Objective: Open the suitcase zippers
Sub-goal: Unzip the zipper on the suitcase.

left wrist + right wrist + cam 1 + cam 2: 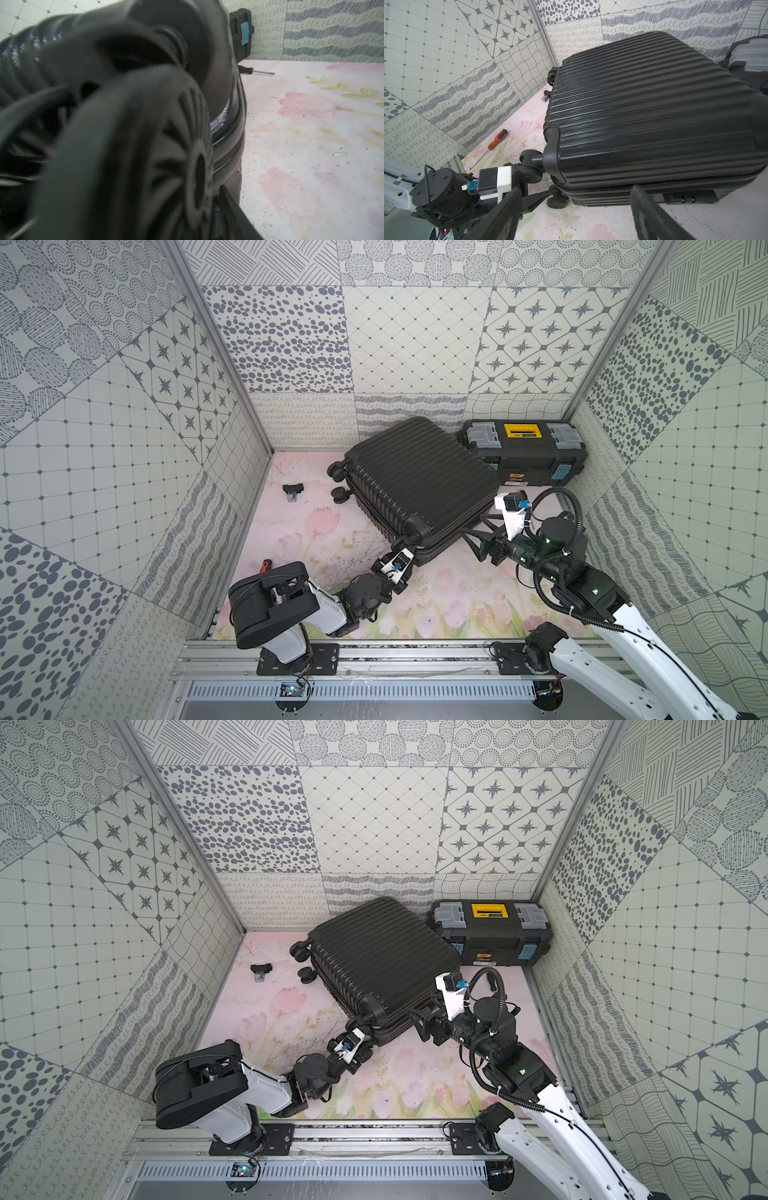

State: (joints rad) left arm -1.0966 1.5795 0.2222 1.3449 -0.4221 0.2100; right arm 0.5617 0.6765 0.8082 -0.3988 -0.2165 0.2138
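My left tool [406,546] straddles the suitcase [415,477]'s wheel [145,155], likely bracing it (grip unclear); right tool [576,189] gapes empty near the zipper [608,192].

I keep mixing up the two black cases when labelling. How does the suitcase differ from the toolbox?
The suitcase has a ribbed all-black shell; the toolbox has a yellow handle and grey lids. The suitcase has caster wheels; the toolbox shows none. The suitcase lies skewed; the toolbox sits square against the back wall. Both are black, hard-sided and closed.
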